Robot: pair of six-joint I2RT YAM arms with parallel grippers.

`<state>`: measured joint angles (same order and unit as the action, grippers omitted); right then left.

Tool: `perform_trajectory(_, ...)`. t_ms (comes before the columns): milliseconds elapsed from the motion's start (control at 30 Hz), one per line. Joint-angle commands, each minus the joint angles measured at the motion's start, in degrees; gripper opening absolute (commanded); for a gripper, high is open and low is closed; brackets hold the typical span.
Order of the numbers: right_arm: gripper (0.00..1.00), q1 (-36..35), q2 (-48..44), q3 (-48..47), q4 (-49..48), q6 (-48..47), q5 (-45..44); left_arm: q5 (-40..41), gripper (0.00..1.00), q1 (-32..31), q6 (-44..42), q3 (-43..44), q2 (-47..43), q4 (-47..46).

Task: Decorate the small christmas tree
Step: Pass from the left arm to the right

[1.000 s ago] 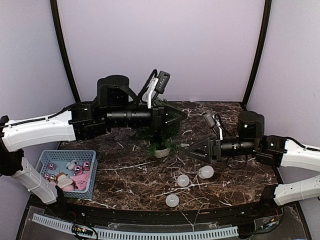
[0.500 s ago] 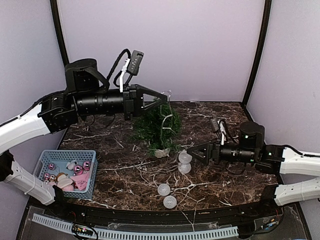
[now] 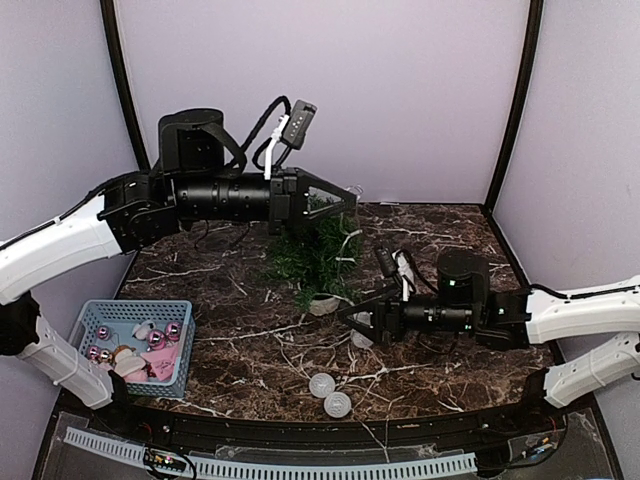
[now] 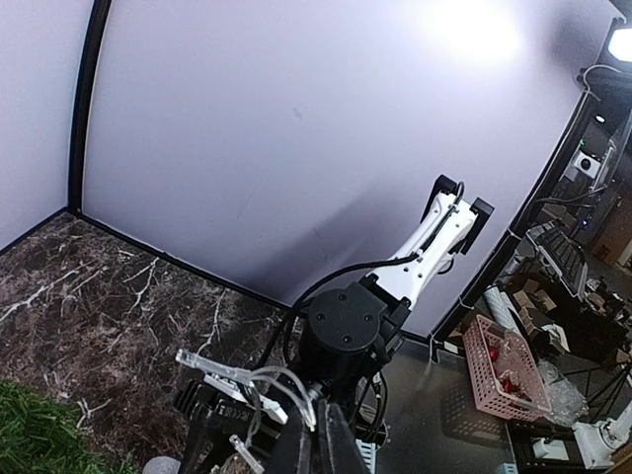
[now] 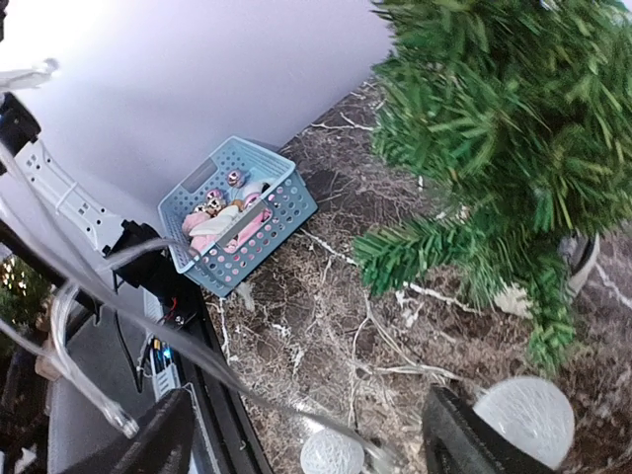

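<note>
White string lights [image 3: 321, 385] trail nearer as we raise their end, clamped in the left gripper [image 3: 348, 196], above the tree [image 3: 320, 250], now just ahead of the right gripper [image 3: 356, 322], its jaws parted, so draping looks underway.

Top view: we record even, diffuse light. The small christmas tree [image 3: 318, 255] reads dark, and soft shadows lie on the glossy marble table [image 3: 250, 330] in front of it.

Left wrist view: we note a blown-out glare patch on the wall [image 4: 296, 148], high above and to the right of the tree. The frame is tilted.

Right wrist view: we find the tree's needles fairly sharp. The right gripper [image 5: 308, 444] below it is dark and soft-edged. The backdrop to its upper left is washed white.
</note>
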<state>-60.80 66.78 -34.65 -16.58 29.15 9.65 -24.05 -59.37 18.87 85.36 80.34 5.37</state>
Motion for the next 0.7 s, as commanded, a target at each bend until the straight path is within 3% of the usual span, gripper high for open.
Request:
perform_trajectory(0,0.60,-0.97,2.57,-2.92,-7.78,-0.08,-1.34,-4.52,0.00,0.29,1.63,2.09,1.54,-3.59)
perform_trajectory(100,0.05,-0.97,1.03,-4.79,-3.89,0.07,-6.73,-5.67,0.00,0.31,1.94,2.26,2.38,-4.99)
perform_trajectory(133,0.00,-0.97,-1.34,-5.44,-1.42,0.24,-8.97,-5.64,0.00,0.31,1.77,2.22,2.50,-4.87)
perform_trajectory(233,0.00,-0.96,-8.83,-8.45,8.70,-0.33,-18.93,-3.73,0.06,0.31,0.01,1.04,1.98,-3.36)
perform_trajectory(300,0.00,-0.95,-13.48,-11.65,14.95,-1.33,-24.00,-1.11,0.30,0.31,-1.03,-1.07,1.49,-2.62)
perform_trajectory(333,0.00,-0.95,-15.46,-13.43,18.21,-2.13,-26.25,0.49,0.47,0.31,-1.52,-2.99,1.31,-2.50)
perform_trajectory(400,0.00,-0.87,-18.34,-17.50,23.87,-3.54,-30.72,1.71,0.66,0.27,-2.36,-6.13,0.96,-2.98)
perform_trajectory(500,0.00,-0.85,-20.06,-22.93,29.92,-5.53,-35.20,2.11,0.77,-0.11,-3.63,-10.51,0.65,-4.72)
perform_trajectory(667,0.00,-0.84,-19.89,-29.28,33.47,-6.98,-38.61,2.51,0.83,-0.74,-4.31,-18.60,0.15,-11.24)
